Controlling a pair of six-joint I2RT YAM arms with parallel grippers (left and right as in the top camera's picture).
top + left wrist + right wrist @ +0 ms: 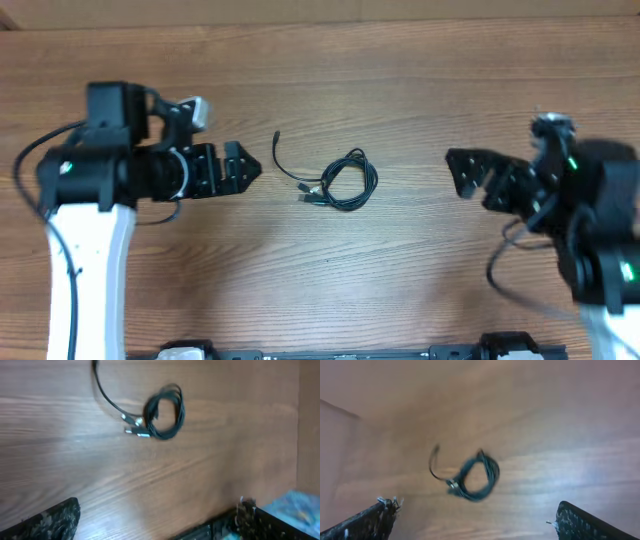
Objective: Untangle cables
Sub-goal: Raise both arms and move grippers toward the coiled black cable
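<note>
Cables (340, 182) coiled, untouched, left gripper (247, 167) spread wide and empty, right gripper (461, 174) likewise

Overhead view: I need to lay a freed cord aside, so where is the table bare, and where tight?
The table is bare along its far edge and on the near side below the cables. A smaller gap lies between the cables and the right gripper. Tightest: between the left gripper and the loose cable tail.
</note>
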